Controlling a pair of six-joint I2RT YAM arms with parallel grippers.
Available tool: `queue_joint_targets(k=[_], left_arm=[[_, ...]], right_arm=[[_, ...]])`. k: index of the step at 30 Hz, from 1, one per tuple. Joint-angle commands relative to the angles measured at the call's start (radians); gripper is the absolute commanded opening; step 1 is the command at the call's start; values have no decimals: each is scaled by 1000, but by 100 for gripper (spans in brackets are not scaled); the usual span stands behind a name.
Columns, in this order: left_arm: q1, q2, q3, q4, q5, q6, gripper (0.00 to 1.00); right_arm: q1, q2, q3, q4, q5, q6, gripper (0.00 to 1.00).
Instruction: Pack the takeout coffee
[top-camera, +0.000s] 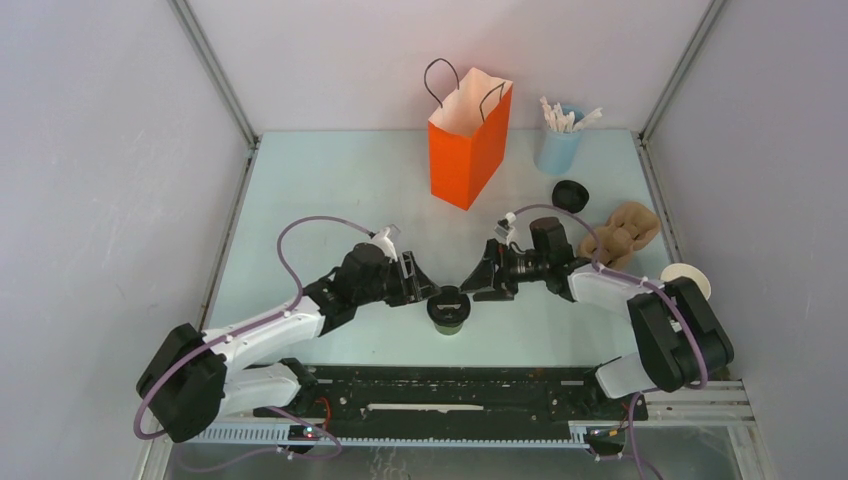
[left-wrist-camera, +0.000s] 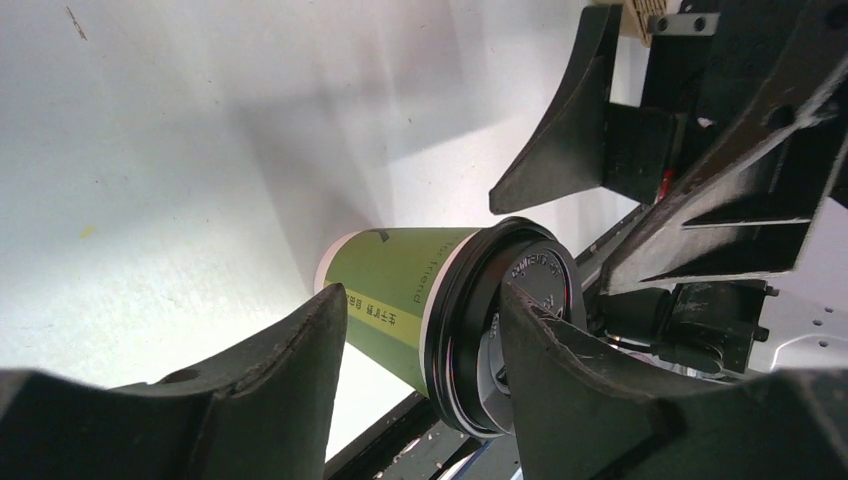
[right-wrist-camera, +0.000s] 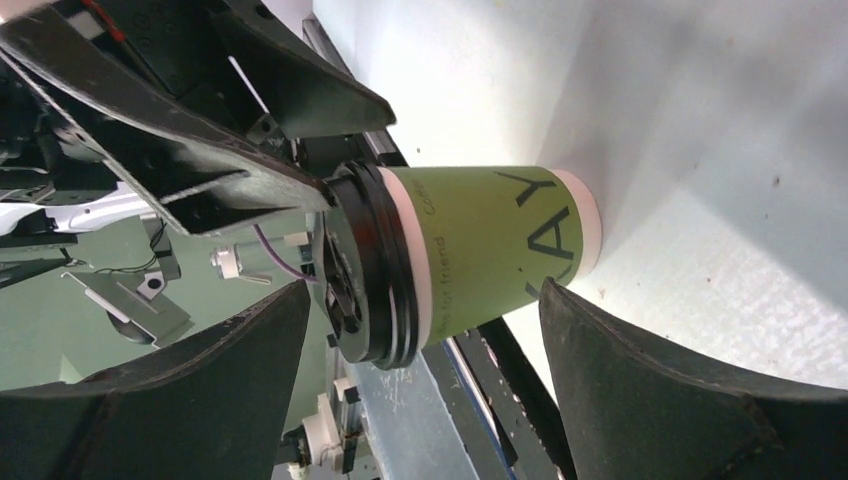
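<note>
The takeout coffee (top-camera: 449, 308), an olive-green cup with a black lid, stands upright near the table's front edge between both grippers. My left gripper (top-camera: 424, 284) is at its left, open. In the left wrist view the cup (left-wrist-camera: 400, 290) lies just beyond the fingertips of that gripper (left-wrist-camera: 420, 295), and one finger (left-wrist-camera: 560, 370) overlaps the lid's top. My right gripper (top-camera: 476, 282) is at the cup's right, open wide. In the right wrist view this gripper (right-wrist-camera: 422, 290) has its fingers on either side of the cup (right-wrist-camera: 490, 250), apart from it.
An orange paper bag (top-camera: 468, 140) stands open at the back centre. To its right is a pale blue cup of white sticks (top-camera: 558, 140). A loose black lid (top-camera: 570, 195), a brown crumpled thing (top-camera: 620, 232) and a lidless cup (top-camera: 685, 280) lie to the right.
</note>
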Motion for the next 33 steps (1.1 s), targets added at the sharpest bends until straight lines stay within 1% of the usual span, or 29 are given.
queue_joint_targets(k=[1,5,9,11,14,17,19,21,26,30,33], left_arm=[[4,-4,-25,20,-1,3,61],[3,-7,-35,18,-8,1,59],[2,-21,-77,17,-24,-5,55],[2,-35,-111,17,-36,-10,53],[2,-61,-153,14,-47,-14,53],[2,-79,-136,0,-34,-7,53],[2,-93,-96,-14,-22,2,56],[2,-101,-39,-32,-23,19,59],[7,-75,148,-159,-45,120,77],[37,-78,290,-291,-74,224,90],[75,-128,414,-441,-155,338,95]], right_arm=[[15,5,-47,37,-6,-5,90],[30,51,-85,120,9,28,78],[30,100,-137,191,41,40,71],[25,115,-166,208,61,42,70],[49,103,-175,191,94,32,71],[77,61,-146,152,110,28,74],[83,26,-119,106,127,16,78],[84,-15,-87,30,154,-5,84],[87,-85,18,-126,211,-54,99],[94,-137,116,-323,292,-132,100],[144,-197,196,-487,429,-216,100]])
